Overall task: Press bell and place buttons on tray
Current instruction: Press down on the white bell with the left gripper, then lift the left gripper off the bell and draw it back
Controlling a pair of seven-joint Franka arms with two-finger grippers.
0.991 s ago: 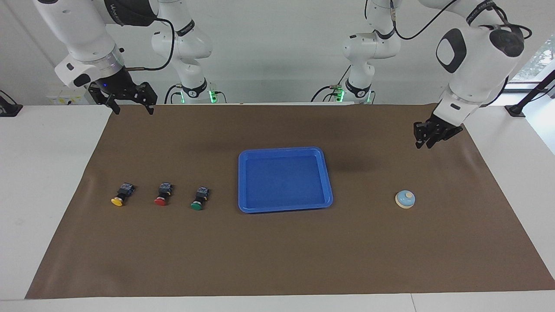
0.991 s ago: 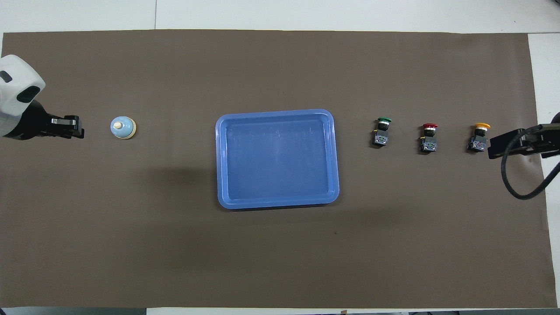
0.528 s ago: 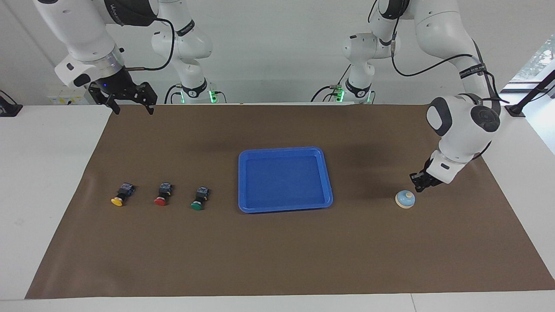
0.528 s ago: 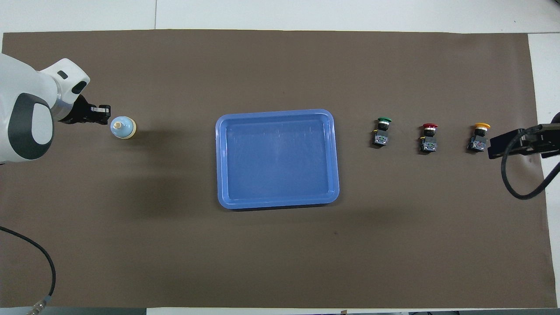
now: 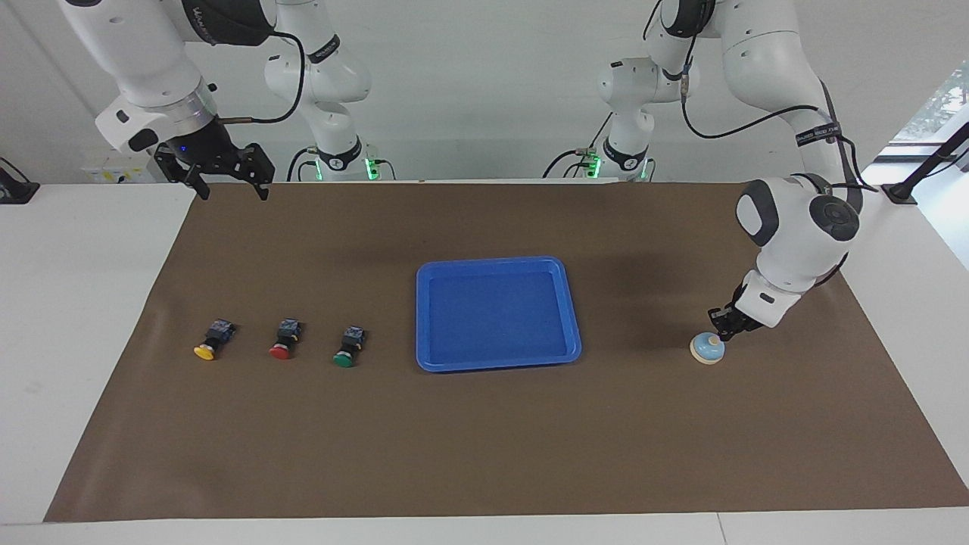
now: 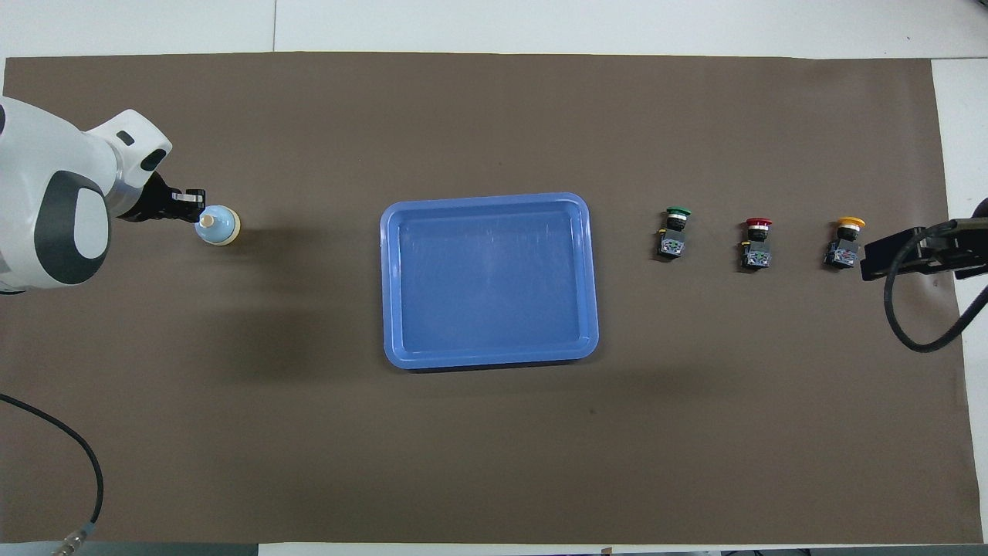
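The light-blue bell (image 5: 707,349) (image 6: 218,225) with its cream base sits on the brown mat toward the left arm's end. My left gripper (image 5: 718,331) (image 6: 197,207) is shut, its tips down at the bell's knob. The blue tray (image 5: 569,318) (image 6: 590,270) lies bare in the middle of the mat. Three buttons lie in a row toward the right arm's end: green (image 5: 347,350) (image 6: 675,232) closest to the tray, then red (image 5: 285,341) (image 6: 756,243), then yellow (image 5: 212,341) (image 6: 846,242). My right gripper (image 5: 225,191) (image 6: 868,261) waits open, raised over the mat's edge nearest its base.
The brown mat (image 5: 484,446) (image 6: 494,448) covers most of the white table (image 5: 76,303). A black cable (image 6: 918,309) loops off the right arm, and another cable (image 6: 77,455) trails from the left arm near the mat's corner.
My left arm has swung down from high above the mat to the bell and its gripper has closed. The right arm has not moved.
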